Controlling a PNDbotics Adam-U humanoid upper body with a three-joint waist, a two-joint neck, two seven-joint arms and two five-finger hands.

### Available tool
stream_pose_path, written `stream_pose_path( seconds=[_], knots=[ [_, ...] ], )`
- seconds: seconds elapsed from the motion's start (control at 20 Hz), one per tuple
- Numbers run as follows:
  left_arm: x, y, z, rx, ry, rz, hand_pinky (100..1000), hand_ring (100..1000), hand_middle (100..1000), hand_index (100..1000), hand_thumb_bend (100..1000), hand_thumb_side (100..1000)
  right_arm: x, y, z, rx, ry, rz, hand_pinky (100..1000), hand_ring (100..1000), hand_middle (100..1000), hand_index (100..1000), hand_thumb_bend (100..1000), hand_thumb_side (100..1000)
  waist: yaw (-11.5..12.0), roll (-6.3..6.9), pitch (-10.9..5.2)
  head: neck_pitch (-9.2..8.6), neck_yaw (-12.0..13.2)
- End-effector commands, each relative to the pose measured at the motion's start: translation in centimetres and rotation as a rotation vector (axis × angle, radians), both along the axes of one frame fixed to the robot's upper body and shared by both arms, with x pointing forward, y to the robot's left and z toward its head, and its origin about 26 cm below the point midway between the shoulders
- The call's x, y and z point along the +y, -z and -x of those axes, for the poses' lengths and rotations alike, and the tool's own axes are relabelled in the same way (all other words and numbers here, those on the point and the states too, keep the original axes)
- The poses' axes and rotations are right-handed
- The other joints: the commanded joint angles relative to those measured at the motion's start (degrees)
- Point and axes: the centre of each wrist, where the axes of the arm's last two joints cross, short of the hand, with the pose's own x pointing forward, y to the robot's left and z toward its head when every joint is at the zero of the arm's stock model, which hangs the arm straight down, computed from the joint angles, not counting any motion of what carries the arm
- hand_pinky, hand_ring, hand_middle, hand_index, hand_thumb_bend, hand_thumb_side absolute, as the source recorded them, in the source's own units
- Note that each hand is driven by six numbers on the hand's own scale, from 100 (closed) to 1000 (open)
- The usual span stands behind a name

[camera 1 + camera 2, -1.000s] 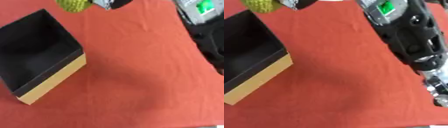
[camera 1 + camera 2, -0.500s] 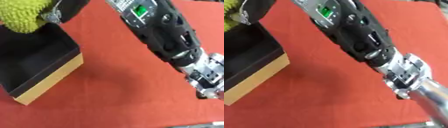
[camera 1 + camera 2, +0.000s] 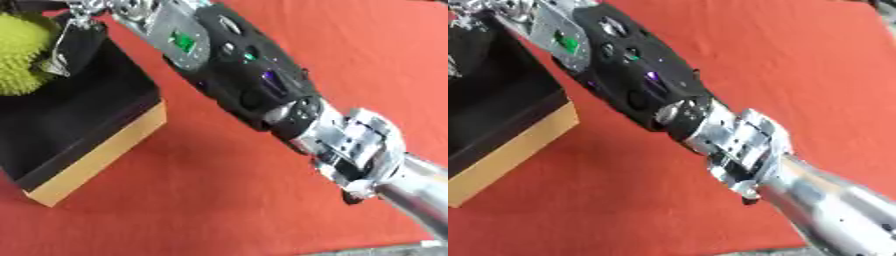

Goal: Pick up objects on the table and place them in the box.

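The robot's right hand [image 3: 77, 35] is curling its fingers round a spiky yellow-green ball [image 3: 19, 52] over the black box [image 3: 83, 132] sitting on the red-clothed counter [image 3: 262, 200].

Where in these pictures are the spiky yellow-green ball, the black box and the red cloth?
spiky yellow-green ball [image 3: 22, 55]: left eye view, on its bumpy face at the left edge.
black box [image 3: 96, 150]: left eye view, on its tan outer side wall.
red cloth [image 3: 219, 200]: left eye view, on a bare patch below the arm.
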Motion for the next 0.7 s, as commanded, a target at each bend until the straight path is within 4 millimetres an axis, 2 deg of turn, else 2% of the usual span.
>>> stream_pose_path(
  seconds=[0.05,0.3,0.45,0.5,0.55,0.6,0.7],
  knots=[
    [0.1,-1.2,0.4,-0.036,0.002,-0.039,754,663,664,789,294,505,0.2,0.3,-0.9,-0.033,0.021,0.003,732,610,520,621,100,100,0.4,0.48,-0.99,0.40,-0.5],
    [0.0,-1.2,0.4,-0.037,0.002,-0.037,753,662,663,788,295,506,-0.1,1.6,-2.0,-0.036,0.054,-0.006,730,611,522,623,100,100,0.9,0.31,-0.82,0.38,-0.8],
    [0.0,-1.2,0.4,-0.036,0.001,-0.036,753,662,663,788,295,506,-0.2,2.3,-2.5,-0.026,0.070,0.026,735,641,561,660,100,100,1.0,0.22,-0.77,0.45,-0.9],
    [0.1,-1.2,0.4,-0.036,0.001,-0.036,753,662,663,788,295,507,-0.3,2.4,-2.6,-0.022,0.071,0.039,739,657,576,676,127,100,1.0,0.21,-0.76,0.48,-0.9],
    [0.1,-1.2,0.4,-0.035,0.000,-0.035,753,661,663,788,294,507,-0.4,2.7,-2.8,-0.016,0.073,0.055,759,704,633,730,237,100,1.1,0.18,-0.74,0.48,-0.9],
    [0.1,-1.1,0.4,-0.034,-0.002,-0.034,753,661,663,787,294,508,-0.5,2.8,-2.8,-0.013,0.075,0.069,767,722,659,747,259,100,1.1,0.16,-0.72,0.49,-0.9],
    [0.1,-1.1,0.4,-0.032,-0.003,-0.031,753,661,663,787,294,508,-0.6,3.0,-3.0,-0.012,0.082,0.098,816,810,766,820,317,100,1.1,0.13,-0.68,0.56,-0.9]
  ],
)
